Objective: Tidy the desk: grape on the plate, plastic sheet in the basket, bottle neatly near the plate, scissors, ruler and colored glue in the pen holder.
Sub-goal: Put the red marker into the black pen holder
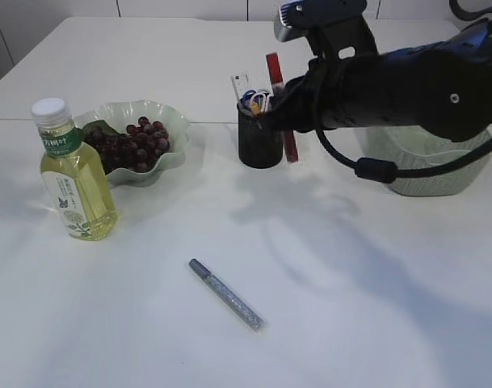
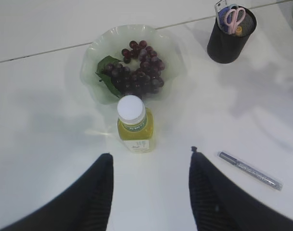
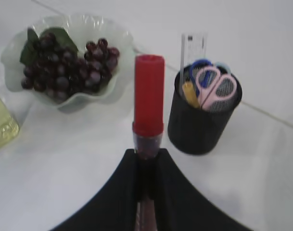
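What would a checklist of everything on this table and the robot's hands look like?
Surface: white table, bare patches clean.
Job's things: purple grapes in wavy pale green plate; yellow drink bottle beside it; black mesh pen holder holds pink scissors, clear ruler; silver glitter glue pen lies loose; pale green basket.
Clutter: nothing seen.
Grippers: left gripper open, empty; right gripper clamps red glue pen.
Cables: black cable on right arm.
Surroundings: nothing seen.

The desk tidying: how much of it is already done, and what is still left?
Done: grapes on the plate, bottle beside it, scissors and ruler in the pen holder. In hand: the right gripper holds a red glue pen next to the holder. Left: the silver glue pen lies on the table. The basket's contents cannot be seen.
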Robot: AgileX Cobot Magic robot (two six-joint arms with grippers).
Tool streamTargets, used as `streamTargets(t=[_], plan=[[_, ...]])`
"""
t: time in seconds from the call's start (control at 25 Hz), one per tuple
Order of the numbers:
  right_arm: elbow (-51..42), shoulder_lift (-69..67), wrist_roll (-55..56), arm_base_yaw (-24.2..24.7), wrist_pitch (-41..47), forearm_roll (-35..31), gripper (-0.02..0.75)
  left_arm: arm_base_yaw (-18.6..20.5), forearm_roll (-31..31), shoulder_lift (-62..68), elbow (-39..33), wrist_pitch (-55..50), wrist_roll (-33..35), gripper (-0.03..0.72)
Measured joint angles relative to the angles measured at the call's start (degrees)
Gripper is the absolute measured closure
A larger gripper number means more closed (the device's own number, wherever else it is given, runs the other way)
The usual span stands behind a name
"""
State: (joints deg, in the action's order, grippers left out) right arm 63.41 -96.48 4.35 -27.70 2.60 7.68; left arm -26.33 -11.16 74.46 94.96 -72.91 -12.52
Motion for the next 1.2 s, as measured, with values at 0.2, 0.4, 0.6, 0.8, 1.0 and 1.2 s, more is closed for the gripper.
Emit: streamTargets(t=[0.2,0.4,0.6,0.8,1.0,1.2], plan=[[0.00,0.00,-3.09,0.12,-9.62,0.34,0.677,0.00,0.00,0.00,0.00,0.00,0.00,0.317],[4.02,-3.47,-5.26,2.09,-14.44,0.30,0.677,0.00,0.00,0.00,0.00,0.00,0.00,0.317],[9.48,-8.55,-6.38,4.78,-18.07,0.18,0.677,0.00,-0.50,0.00,0.00,0.00,0.00,0.317],[15.06,-14.38,-9.34,5.36,-21.94,0.07,0.677,0.00,-0.88,0.00,0.00,0.00,0.00,0.317],[19.87,-20.51,-9.82,5.97,-22.91,-0.30,0.676,0.00,-1.08,0.00,0.00,0.00,0.00,0.317],[22.72,-24.10,-9.82,6.94,-23.00,-2.38,0.676,0.00,-1.42,0.00,0.00,0.00,0.22,0.317]])
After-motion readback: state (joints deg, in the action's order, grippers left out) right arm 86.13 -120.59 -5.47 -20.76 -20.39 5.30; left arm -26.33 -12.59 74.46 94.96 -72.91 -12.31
